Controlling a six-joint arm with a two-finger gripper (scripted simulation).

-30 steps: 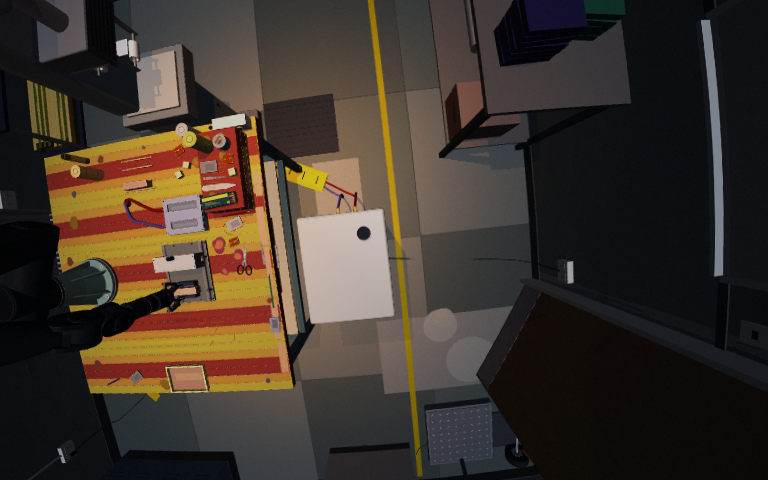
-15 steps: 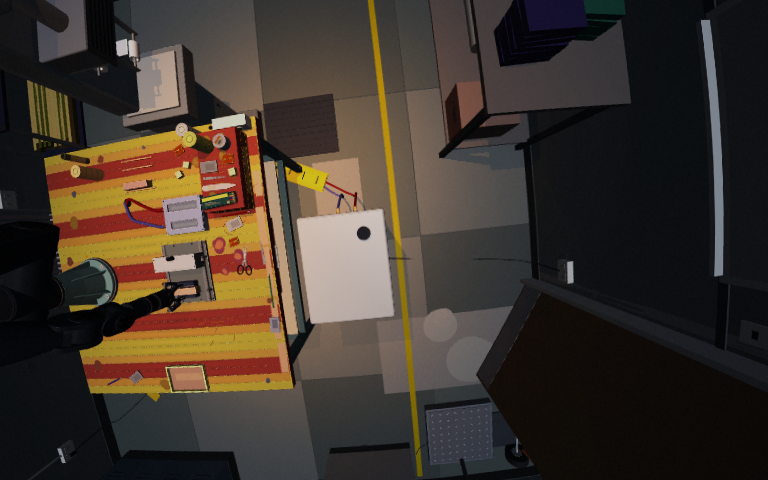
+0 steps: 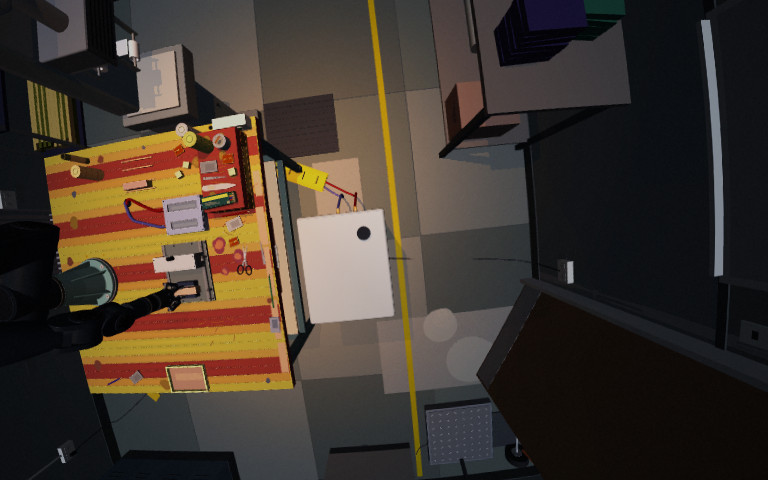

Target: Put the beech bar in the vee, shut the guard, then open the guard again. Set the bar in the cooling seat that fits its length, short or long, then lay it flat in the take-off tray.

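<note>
The beech bar (image 3: 186, 291) lies in the vee of the grey fixture (image 3: 189, 277) near the middle of the striped bench. My gripper (image 3: 174, 294) sits at the bar's left end, its fingers closing around the bar. A white guard (image 3: 174, 264) lies across the fixture's upper part, clear of the vee. Two pale lilac cooling seats (image 3: 183, 214) stand above the fixture, one beside the other. The tan take-off tray (image 3: 187, 378) sits at the bench's lower edge.
The yellow and red striped bench (image 3: 164, 255) carries a red mat (image 3: 224, 170) with small parts, scissors (image 3: 244, 266), cylinders (image 3: 88, 171) and a red and blue cable (image 3: 139, 212). A white cabinet (image 3: 345, 266) stands right of the bench.
</note>
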